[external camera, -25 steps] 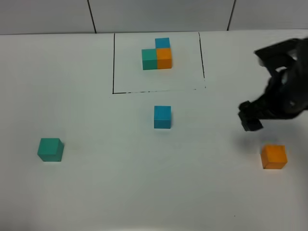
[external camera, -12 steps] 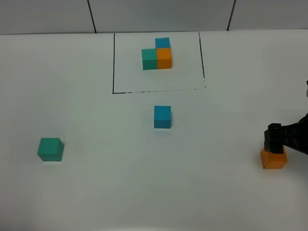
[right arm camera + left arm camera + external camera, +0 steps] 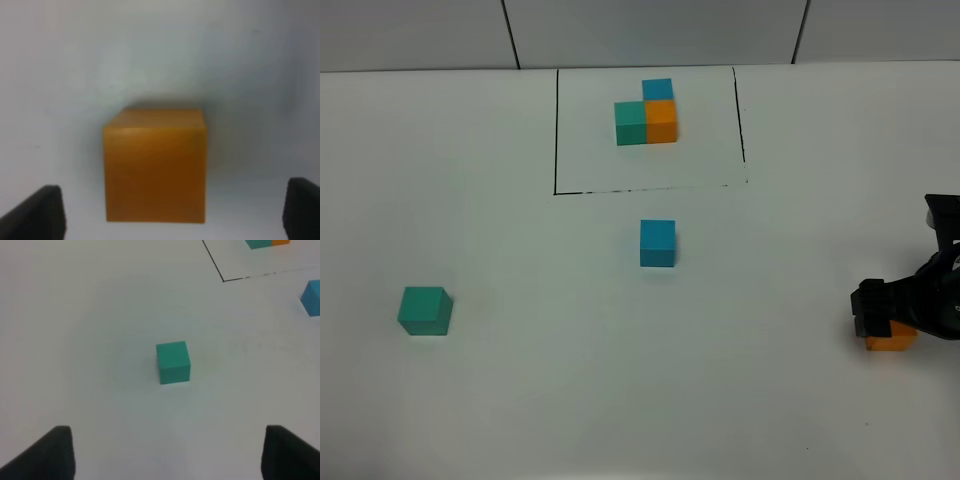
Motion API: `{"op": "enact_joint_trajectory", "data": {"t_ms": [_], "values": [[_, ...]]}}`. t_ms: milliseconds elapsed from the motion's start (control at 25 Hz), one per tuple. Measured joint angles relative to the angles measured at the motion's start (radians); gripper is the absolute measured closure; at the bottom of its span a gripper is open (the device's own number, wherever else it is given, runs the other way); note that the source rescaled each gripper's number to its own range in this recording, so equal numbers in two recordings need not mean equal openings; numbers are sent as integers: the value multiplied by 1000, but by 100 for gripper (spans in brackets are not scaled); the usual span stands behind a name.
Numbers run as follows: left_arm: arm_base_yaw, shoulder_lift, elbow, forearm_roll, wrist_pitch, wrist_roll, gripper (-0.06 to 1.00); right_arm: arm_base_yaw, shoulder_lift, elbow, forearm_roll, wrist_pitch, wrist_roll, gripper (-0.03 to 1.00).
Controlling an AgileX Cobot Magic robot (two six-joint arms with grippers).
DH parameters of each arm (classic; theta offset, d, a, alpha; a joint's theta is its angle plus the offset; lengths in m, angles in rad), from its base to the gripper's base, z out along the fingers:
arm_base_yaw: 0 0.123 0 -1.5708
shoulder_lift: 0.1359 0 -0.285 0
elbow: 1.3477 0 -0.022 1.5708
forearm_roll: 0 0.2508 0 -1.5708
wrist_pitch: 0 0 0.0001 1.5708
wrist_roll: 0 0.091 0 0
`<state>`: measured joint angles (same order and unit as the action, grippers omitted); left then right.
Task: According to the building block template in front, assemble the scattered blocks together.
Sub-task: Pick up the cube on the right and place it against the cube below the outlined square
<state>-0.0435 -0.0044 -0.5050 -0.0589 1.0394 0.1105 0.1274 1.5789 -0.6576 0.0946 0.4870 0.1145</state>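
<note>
The template (image 3: 647, 115) is an L of teal, orange and blue cubes inside a black outline at the far middle. The scattered blue cube (image 3: 657, 243) sits just in front of the outline. The scattered teal cube (image 3: 425, 310) sits at the left; the left wrist view shows it (image 3: 173, 362) ahead of my open, empty left gripper (image 3: 172, 455). The scattered orange cube (image 3: 892, 340) sits at the right, partly hidden by my right gripper (image 3: 890, 318). In the right wrist view the cube (image 3: 155, 165) lies between the wide-open jaws of that gripper (image 3: 170, 214), with gaps on both sides.
The white table (image 3: 540, 400) runs to a grey wall at the back. The outline's corner (image 3: 223, 280) and the blue cube (image 3: 312, 297) show at the edge of the left wrist view. My left arm is out of the exterior view.
My right gripper has moved from up and left of the orange cube down over it, and now straddles it. The cubes and the left arm have not moved.
</note>
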Motion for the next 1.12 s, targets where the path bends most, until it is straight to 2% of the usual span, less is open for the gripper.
{"op": "enact_joint_trajectory", "data": {"t_ms": [240, 480, 560, 720, 920, 1120], "values": [[0, 0, 0, 0, 0, 0, 7, 0, 46, 1, 0, -29, -7, 27], [0, 0, 0, 0, 0, 0, 7, 0, 76, 19, 0, -77, -28, 28], [0, 0, 0, 0, 0, 0, 7, 0, 80, 19, 0, -83, -37, 33], [0, 0, 0, 0, 0, 0, 7, 0, 81, 19, 0, -105, -55, 54], [0, 0, 0, 0, 0, 0, 7, 0, 81, 19, 0, -106, -55, 97], [0, 0, 0, 0, 0, 0, 7, 15, 80, 20, -1, -105, -55, 96]]}}
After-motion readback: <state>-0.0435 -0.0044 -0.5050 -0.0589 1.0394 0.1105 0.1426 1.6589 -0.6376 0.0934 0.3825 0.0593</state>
